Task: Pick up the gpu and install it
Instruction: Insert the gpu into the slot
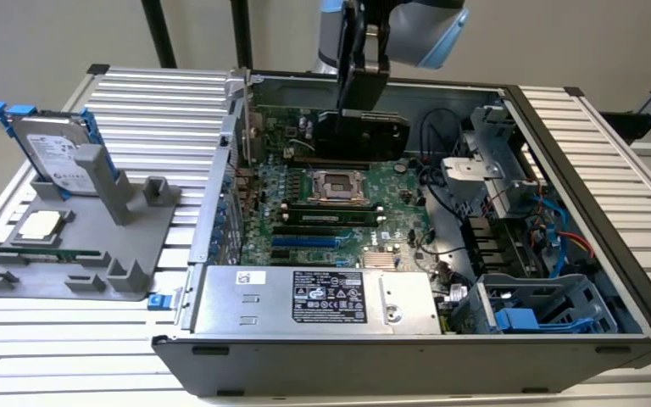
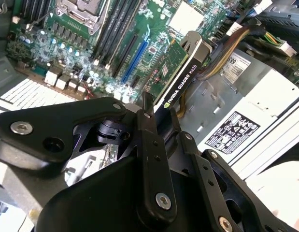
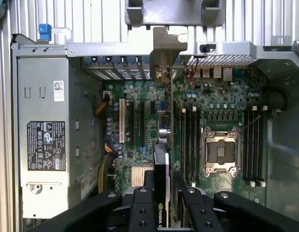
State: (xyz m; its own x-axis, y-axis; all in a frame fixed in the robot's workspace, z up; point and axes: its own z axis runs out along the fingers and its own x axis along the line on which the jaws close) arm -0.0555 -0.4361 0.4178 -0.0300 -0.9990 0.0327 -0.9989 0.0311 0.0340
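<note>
My gripper (image 1: pixel 362 100) is shut on the gpu (image 1: pixel 359 137), which hangs on edge inside the open computer case, above the middle of the green motherboard (image 1: pixel 348 216). In the exterior view its black cooler shroud faces the camera. In the second wrist view the gpu (image 2: pixel 180 72) shows its green board and black edge just beyond the gripper (image 2: pixel 159 116). The first wrist view looks down the card's edge: the gpu (image 3: pixel 163 145) runs from the gripper (image 3: pixel 164 195) to its silver bracket (image 3: pixel 163 53) at the case's rear wall, over the expansion slots (image 3: pixel 137 125).
The case walls (image 1: pixel 597 195) surround the board. A silver power supply (image 1: pixel 314 297) fills the near side, with a blue drive cage (image 1: pixel 541 309) and cables at the exterior view's right. The CPU socket (image 1: pixel 335 185) sits mid-board. A grey holder (image 1: pixel 88 246) with a hard drive (image 1: pixel 60 157) stands outside, left.
</note>
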